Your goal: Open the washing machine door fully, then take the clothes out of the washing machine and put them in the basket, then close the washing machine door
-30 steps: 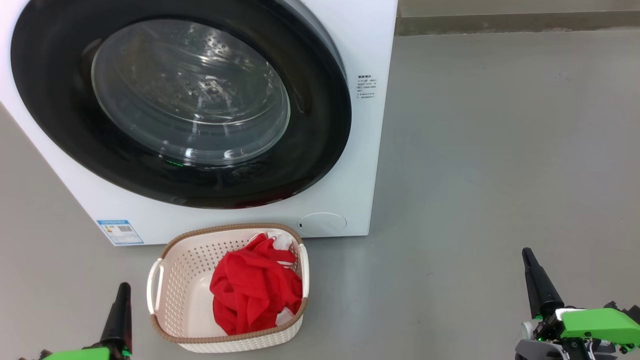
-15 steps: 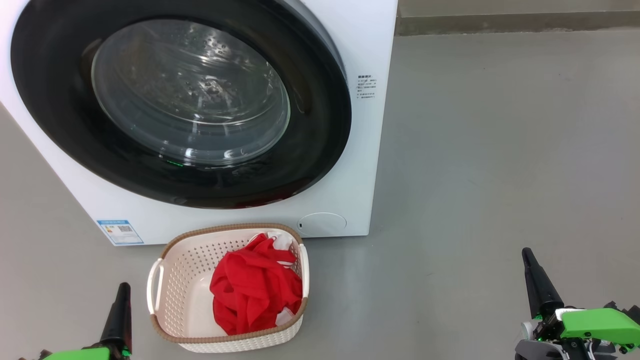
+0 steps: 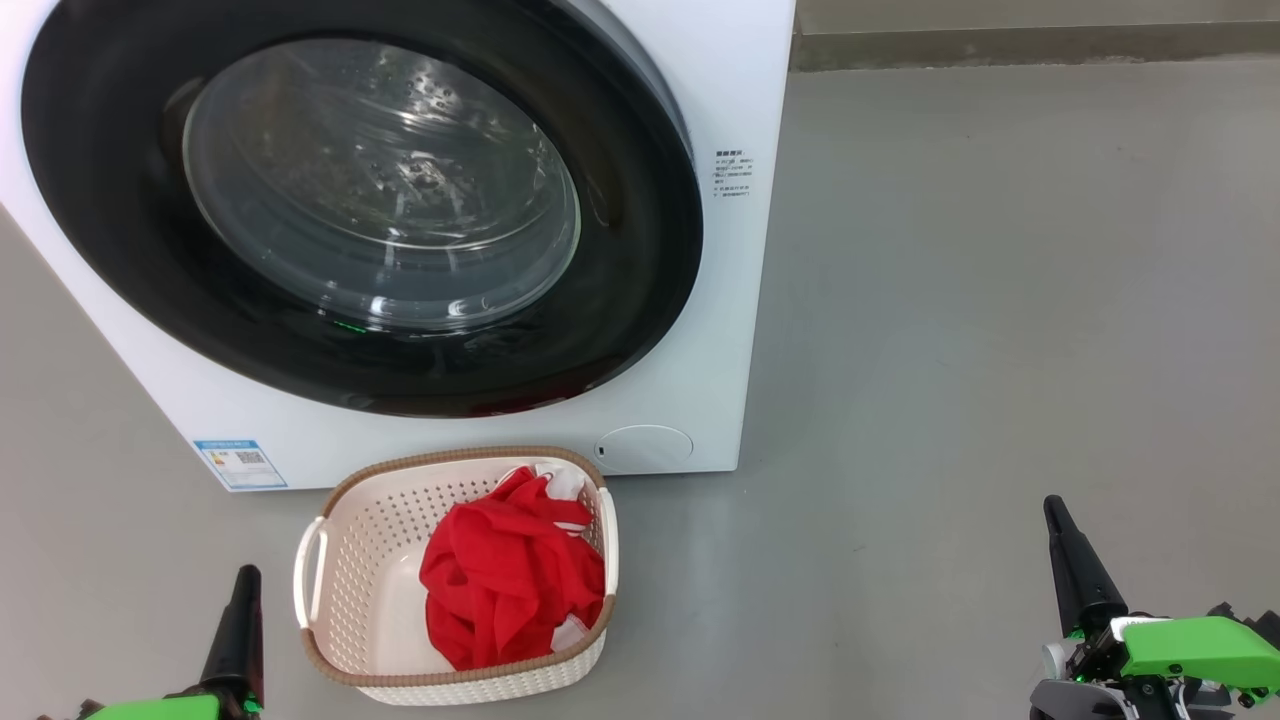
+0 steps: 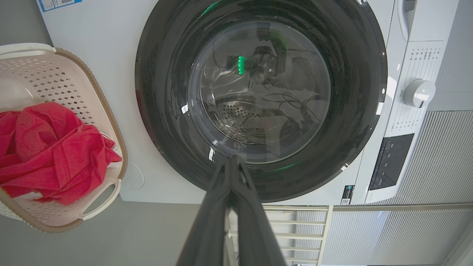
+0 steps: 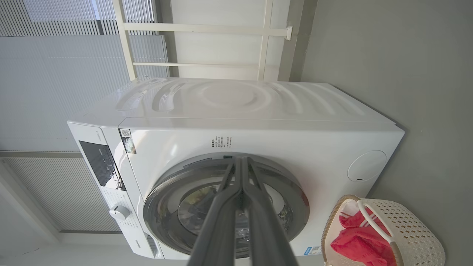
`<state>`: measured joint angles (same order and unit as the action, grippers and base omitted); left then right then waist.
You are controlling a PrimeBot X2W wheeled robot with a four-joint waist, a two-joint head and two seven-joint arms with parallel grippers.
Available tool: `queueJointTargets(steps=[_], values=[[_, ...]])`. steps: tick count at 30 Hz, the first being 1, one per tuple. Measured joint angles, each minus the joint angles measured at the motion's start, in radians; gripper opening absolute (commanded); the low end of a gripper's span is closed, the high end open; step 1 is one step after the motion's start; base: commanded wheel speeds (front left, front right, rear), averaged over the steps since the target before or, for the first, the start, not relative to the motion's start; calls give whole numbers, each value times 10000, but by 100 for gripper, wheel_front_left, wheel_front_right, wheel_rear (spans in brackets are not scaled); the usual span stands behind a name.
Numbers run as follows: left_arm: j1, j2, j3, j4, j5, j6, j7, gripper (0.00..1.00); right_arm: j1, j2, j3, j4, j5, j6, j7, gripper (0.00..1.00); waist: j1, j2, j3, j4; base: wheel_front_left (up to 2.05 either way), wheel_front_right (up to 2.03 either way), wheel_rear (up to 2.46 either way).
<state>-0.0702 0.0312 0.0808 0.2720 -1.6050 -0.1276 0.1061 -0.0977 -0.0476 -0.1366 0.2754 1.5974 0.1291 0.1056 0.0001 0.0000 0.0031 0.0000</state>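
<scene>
No motion; end effectors (image 3: pixel 247 574) (image 3: pixel 1051 504) low, closed

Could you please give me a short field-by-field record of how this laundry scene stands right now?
washing machine door: closed on the washing machine
clothes: red heap lying inside the basket
basket position: on the floor, just in front of the machine
left gripper: shut, holding nothing, left of the basket
right gripper: shut, holding nothing, well right of the basket

Washer door (image 3: pixel 370 190) was closed, with the red clothes (image 3: pixel 510 580) piled in the basket (image 3: pixel 360 560) just in front of the washer (image 3: pixel 720 90). Left gripper (image 3: pixel 247 573) and right gripper (image 3: pixel 1051 506) sat low, both pinched together and empty.
</scene>
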Motion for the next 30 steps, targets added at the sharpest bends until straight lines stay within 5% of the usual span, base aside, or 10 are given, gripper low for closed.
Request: queueJointTargets(steps=[30], values=[[0, 0, 0, 0, 0, 0, 0, 0, 1, 2, -2, -2, 0, 0, 0, 0, 0, 0, 0, 0, 0, 0, 0]])
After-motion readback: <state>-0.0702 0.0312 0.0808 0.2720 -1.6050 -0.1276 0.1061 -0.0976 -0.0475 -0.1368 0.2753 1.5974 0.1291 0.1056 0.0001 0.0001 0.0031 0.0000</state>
